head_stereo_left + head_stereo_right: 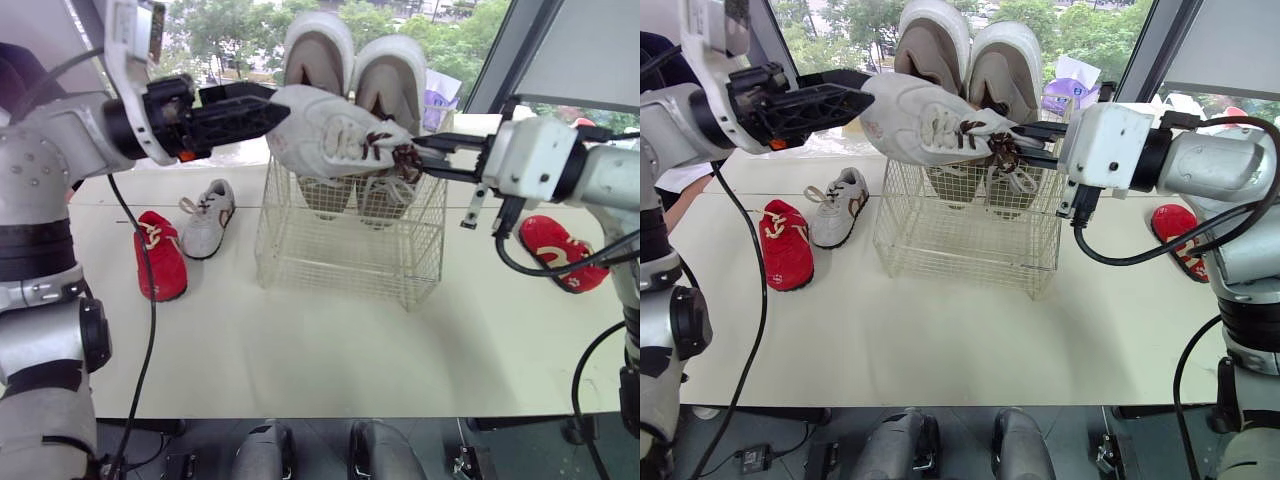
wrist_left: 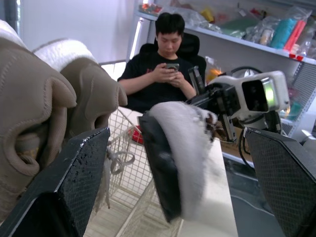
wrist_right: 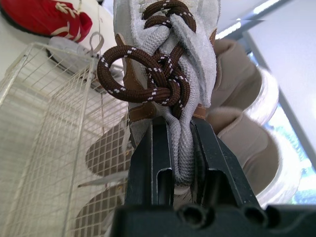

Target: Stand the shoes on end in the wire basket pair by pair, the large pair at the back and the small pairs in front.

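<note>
The right pincer (image 1: 428,156) is clamped on the laced upper end of a white shoe (image 1: 335,135) with brown laces, holding it on its side in the air just above the wire basket (image 1: 350,255). Opposite it, the left pincer (image 1: 262,112) is at the shoe's toe, its fingers (image 2: 74,173) spread wide with a gap showing on each side. Beyond both pincers the large pair (image 1: 318,45) stands on end at the basket's back. Below the left pincer a red shoe (image 1: 160,258) and a small white shoe (image 1: 208,220) lie on the table (image 1: 300,350). Below the right pincer lies a second red shoe (image 1: 560,250).
</note>
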